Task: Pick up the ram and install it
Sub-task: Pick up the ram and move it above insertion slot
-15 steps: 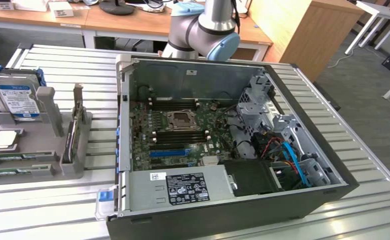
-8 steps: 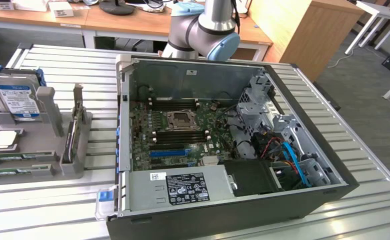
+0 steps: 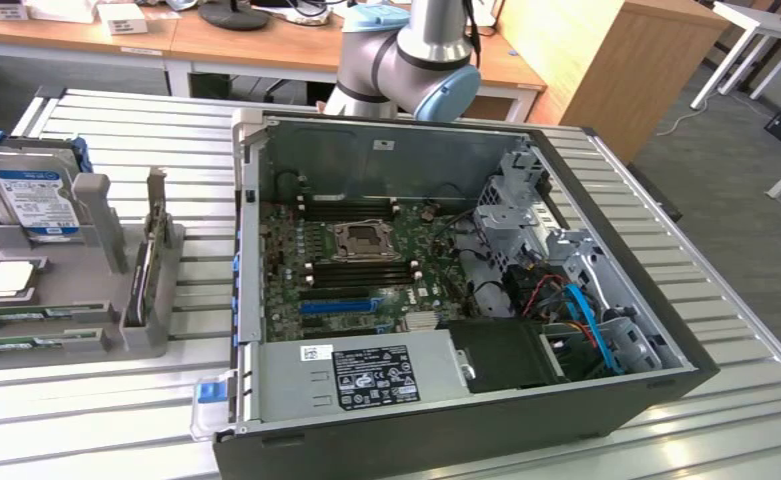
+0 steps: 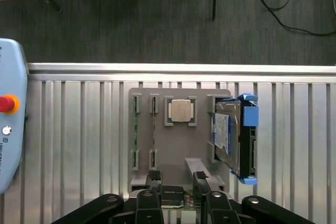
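Two ram sticks (image 4: 135, 132) in rack (image 4: 173, 148) by bench (image 4: 79, 129) edge; our hand (image 4: 177, 184) hangs spread. Pick step: we judge it needs aligning w/ one.

The arm (image 3: 410, 45) is a silver-grey tube with rounded grey joints, a pale blue cap at four o'clock. The gripper (image 4: 177, 182) is black, seemingly with silver bolt heads.

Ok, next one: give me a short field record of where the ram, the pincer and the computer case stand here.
ram: thin green stick standing in a slot of the gray holder, not picked up; a second stick beside it
pincer: open, empty, over the holder's end
holder also carries: hard drive, processor chip
computer case: lid off, motherboard exposed, on the slatted table
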Tool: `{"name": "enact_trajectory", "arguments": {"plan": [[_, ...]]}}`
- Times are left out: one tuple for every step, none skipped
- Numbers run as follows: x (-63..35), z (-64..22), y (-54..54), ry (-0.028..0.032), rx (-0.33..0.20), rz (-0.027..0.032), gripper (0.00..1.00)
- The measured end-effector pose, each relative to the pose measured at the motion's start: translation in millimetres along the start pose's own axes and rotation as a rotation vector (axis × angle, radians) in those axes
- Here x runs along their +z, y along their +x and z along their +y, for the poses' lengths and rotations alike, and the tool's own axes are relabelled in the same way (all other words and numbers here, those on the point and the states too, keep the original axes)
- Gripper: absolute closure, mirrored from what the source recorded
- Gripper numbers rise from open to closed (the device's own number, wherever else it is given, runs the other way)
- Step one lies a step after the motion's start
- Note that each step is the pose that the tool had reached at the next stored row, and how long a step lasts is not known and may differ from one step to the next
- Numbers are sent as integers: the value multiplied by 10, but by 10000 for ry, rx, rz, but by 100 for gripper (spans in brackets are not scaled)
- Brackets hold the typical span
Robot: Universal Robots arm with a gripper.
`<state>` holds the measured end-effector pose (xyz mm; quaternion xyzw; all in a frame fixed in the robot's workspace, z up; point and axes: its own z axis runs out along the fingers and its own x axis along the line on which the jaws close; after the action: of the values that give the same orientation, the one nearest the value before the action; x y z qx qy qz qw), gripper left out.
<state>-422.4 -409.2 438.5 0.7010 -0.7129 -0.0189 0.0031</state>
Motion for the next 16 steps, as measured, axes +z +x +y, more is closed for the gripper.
{"name": "enact_trajectory", "arguments": {"plan": [[18,-1,1,1,-1,-4,63],[36,-1,1,0,0,-7,63],[55,-2,1,0,-1,-10,63],[74,-3,2,1,-1,-15,63],[91,-3,2,1,-1,-18,63],[108,-4,3,-1,-1,-22,63],[127,-4,3,0,-1,-26,63],[145,-5,3,0,-1,-31,63],[165,-5,4,0,-1,-35,63],[183,-6,4,0,-1,-39,63],[201,-6,4,1,-1,-44,63],[218,-7,5,0,-2,-48,63],[236,-7,5,-1,-1,-51,63],[254,-8,6,-1,-2,-54,63],[273,-9,6,-1,-2,-58,63],[291,-9,6,-1,-2,-62,63]]}}
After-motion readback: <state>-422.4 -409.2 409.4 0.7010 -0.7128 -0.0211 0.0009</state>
